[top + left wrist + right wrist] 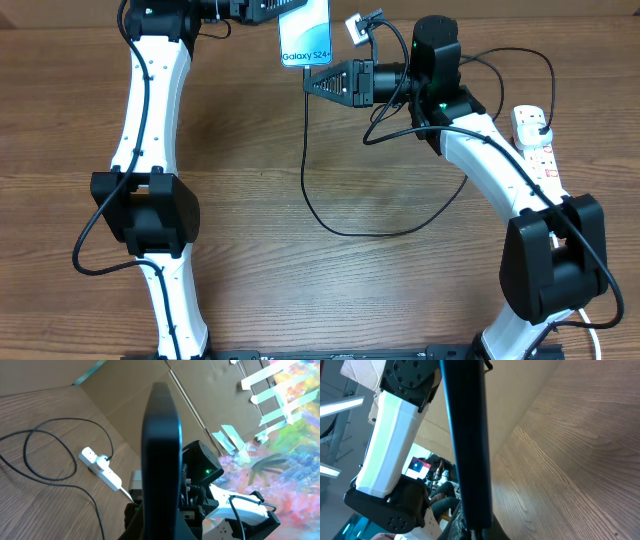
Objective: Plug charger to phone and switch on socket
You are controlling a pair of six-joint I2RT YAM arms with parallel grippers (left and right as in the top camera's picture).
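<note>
The socket (535, 140) lies on the counter (300, 290) at 3 o'clock. At 12 o'clock the left tool (268, 10) clamps the phone (305, 35). The right tool (312, 84), narrow, seems to pinch the charger (304, 150) tip just below it. Align it squarely with the port, then press gently.

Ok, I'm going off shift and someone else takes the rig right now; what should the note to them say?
Left gripper: shut on the phone, held off the table, screen lit.
Right gripper: shut on the charger tip, close to the phone's bottom edge.
Socket: far right, charger plug in it.
Done: phone and tip picked up.
Left: seat the tip, not visibly in; then switch the socket on, its switch state unreadable here.
</note>
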